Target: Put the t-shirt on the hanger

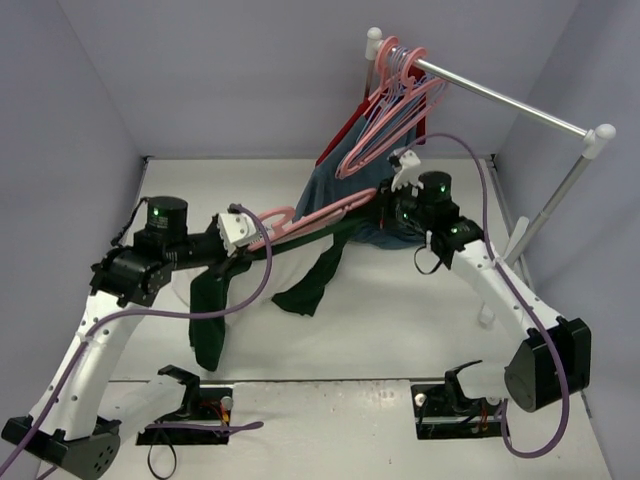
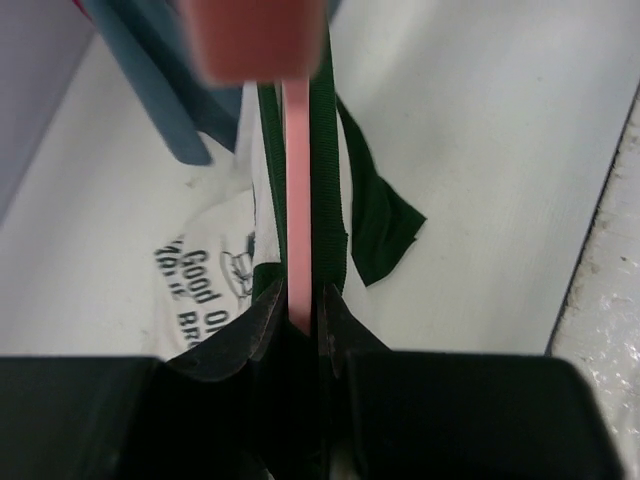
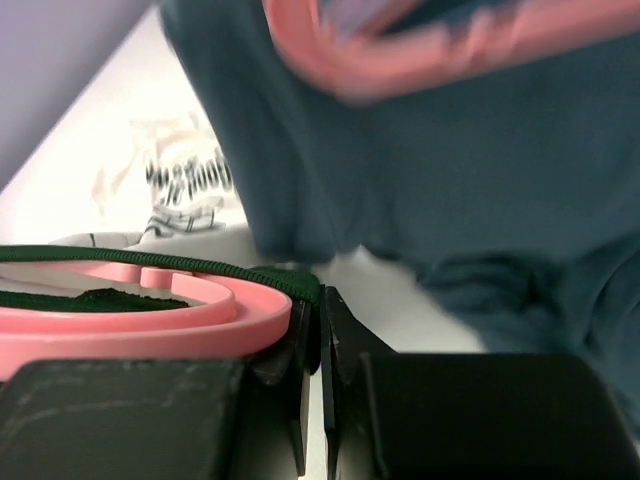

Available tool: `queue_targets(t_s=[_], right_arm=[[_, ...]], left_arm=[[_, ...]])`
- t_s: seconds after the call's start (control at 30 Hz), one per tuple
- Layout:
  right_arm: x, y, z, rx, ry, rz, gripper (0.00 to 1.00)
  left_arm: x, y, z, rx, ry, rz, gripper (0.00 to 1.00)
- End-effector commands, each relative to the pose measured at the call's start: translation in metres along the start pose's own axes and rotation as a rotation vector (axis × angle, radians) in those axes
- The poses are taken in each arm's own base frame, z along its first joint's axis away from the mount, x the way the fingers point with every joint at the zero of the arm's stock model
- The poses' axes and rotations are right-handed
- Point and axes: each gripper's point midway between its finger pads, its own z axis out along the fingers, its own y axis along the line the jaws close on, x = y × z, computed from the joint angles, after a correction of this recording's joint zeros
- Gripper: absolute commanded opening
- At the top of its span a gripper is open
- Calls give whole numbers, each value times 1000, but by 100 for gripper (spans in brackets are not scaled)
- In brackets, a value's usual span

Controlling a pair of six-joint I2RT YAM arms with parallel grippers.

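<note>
1. The left gripper: jaws almost closed, clamping the pink bar of the hanger together with the green neck trim running alongside it
2. The right gripper: jaws fully closed at the hanger's other end, apparently pinching the neck trim where it lies over the pink curve; whether the plastic is also caught cannot be told
3. The t-shirt: slung between the two arms above the table, collar stretched along the hanger, dark sleeves and cream body drooping to the surface; judged not yet seated on both hanger shoulders
4. Risk A: the trim looks taut between the grips; drawing the arms further apart could pull it out of the thin right-hand pinch and drop that side
5. Risk B: the blue-grey garment hangs just behind the right gripper, under the rail; a lift here could snag it or the spare hangers
6. Risk C: the trailing sleeves may drag or bunch, leaving the shirt lopsided
</note>
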Motion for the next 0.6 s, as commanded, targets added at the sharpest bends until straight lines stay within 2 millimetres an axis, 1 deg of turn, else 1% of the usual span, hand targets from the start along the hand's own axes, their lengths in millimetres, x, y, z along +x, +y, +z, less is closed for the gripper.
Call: queue_targets(t_s=[0.0,0.03,0.07,0.1,0.13,0.17,0.2,0.23,0.3,0.33,0.4,0.43,0.47,0.57], right_arm=[[-143,-53,-46,284,-297,-183,0],[-138,-52,-42,268,-277,-179,0],[-160,-42,-45,235,-301,-223,0],[-184,-32,-53,218,-341,-253,0],[-187,-33,-49,212,-328,-270,0],[-184,-36,-45,212,-310,-283,0],[-180,-38,-43,216,-296,-292,0],[-175,-42,-42,226,-281,-301,0],[-157,-49,-37,230,-239,-312,0],[-142,-55,-33,237,-207,-303,0],[-126,-60,-29,238,-173,-295,0],[-107,-64,-24,233,-134,-277,0],[-86,-68,-19,231,-92,-253,0],[-33,-84,-10,256,14,-187,0]], left_arm=[[-37,6,-38,-45,-10,68,0],[-48,7,-44,-58,-36,94,0],[-62,12,-49,-66,-56,116,0],[-64,13,-48,-56,-47,117,0],[-63,14,-48,-48,-37,120,0],[-61,14,-46,-40,-25,118,0],[-56,13,-44,-31,-11,109,0],[-46,10,-39,-14,9,86,0],[-23,3,-27,23,54,34,0],[-15,0,-26,27,69,19,0],[-1,-8,-22,45,94,-14,0],[5,-12,-20,57,101,-32,0],[6,-15,-21,61,92,-41,0],[12,-21,-22,55,86,-75,0]])
